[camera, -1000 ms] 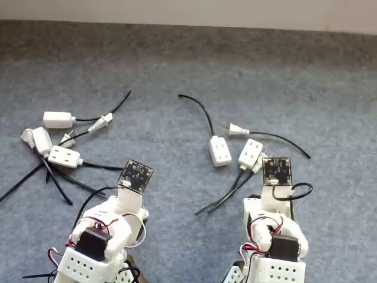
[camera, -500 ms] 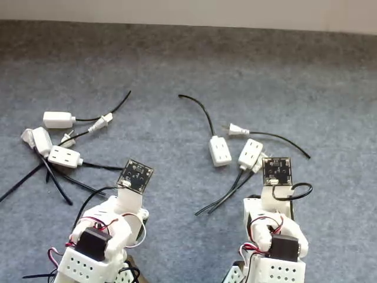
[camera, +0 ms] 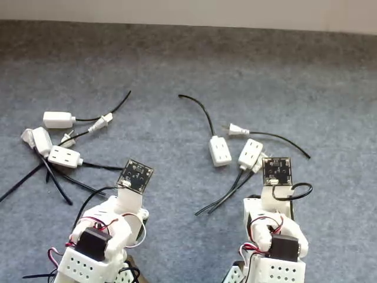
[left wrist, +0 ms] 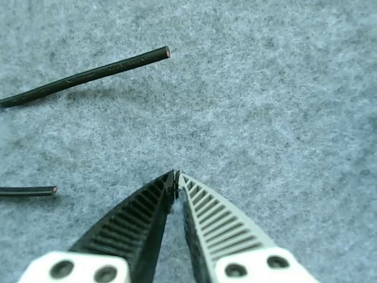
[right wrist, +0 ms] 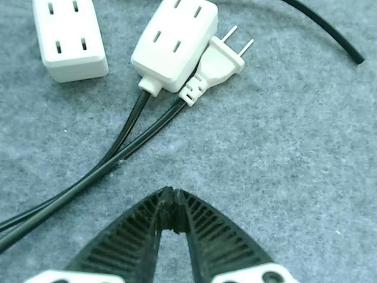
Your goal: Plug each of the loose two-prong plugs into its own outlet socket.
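Note:
On the grey carpet, two white outlet sockets (camera: 220, 150) (camera: 250, 153) lie at centre right, with a loose two-prong plug (camera: 237, 130) just behind them. A second plug (right wrist: 218, 62) lies against the nearer socket (right wrist: 175, 44), prongs pointing away; the other socket (right wrist: 69, 38) lies beside it. My right gripper (right wrist: 172, 194) is shut and empty, just short of their black cords. At the left lie three more sockets (camera: 58, 119) (camera: 65, 157) (camera: 41, 140) and three plugs (camera: 101, 123) (camera: 68, 140). My left gripper (left wrist: 177, 175) is shut and empty above bare carpet.
Black cords trail from both clusters toward the arms (camera: 109, 227) (camera: 274, 227). Two cut cord ends (left wrist: 88, 75) (left wrist: 26, 191) lie ahead of the left gripper. Another cord end (right wrist: 330, 32) lies beyond the right-hand plug. Open carpet stretches between the clusters and toward the far wall.

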Tool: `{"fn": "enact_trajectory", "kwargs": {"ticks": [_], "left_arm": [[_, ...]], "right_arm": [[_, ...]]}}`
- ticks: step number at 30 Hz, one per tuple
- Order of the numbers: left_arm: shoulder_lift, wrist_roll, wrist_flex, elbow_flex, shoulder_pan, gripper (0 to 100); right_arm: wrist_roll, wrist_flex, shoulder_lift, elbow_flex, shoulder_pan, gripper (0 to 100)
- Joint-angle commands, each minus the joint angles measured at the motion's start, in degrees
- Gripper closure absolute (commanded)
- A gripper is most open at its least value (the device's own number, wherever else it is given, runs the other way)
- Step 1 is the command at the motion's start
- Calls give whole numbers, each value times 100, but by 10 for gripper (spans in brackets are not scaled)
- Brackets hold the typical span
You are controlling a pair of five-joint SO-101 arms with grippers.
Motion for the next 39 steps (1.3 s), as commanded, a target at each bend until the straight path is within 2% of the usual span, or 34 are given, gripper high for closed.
{"fn": "enact_trajectory", "kwargs": {"ticks": [1,8,13,17,20,22,25,28,31,35,39], "left_arm": [[4,0,-79,101,66,972],[4,9,-79,101,233,972],[4,9,-79,101,505,970],[4,9,-79,101,655,970],[4,0,-79,101,655,971],[4,0,-79,101,655,971],[4,0,-79,101,655,971],[4,0,-79,101,655,971],[4,0,-79,101,655,971],[4,0,-79,101,655,971],[4,0,-79,101,655,971]], "right_arm": [[62,40,-66,848,-57,989],[62,40,-66,848,-620,989],[62,-848,-75,488,-532,986],[26,-1763,-22,-1042,-374,985],[26,-1560,224,-2501,-382,985],[-44,-1209,813,-3398,-356,985],[-686,-796,2352,-4611,-312,971],[-1618,-233,4365,-5736,-488,878],[-2233,338,6185,-6598,-778,802],[-2901,488,7934,-7134,-1429,794],[-3138,127,9235,-7178,-1569,794]]}}
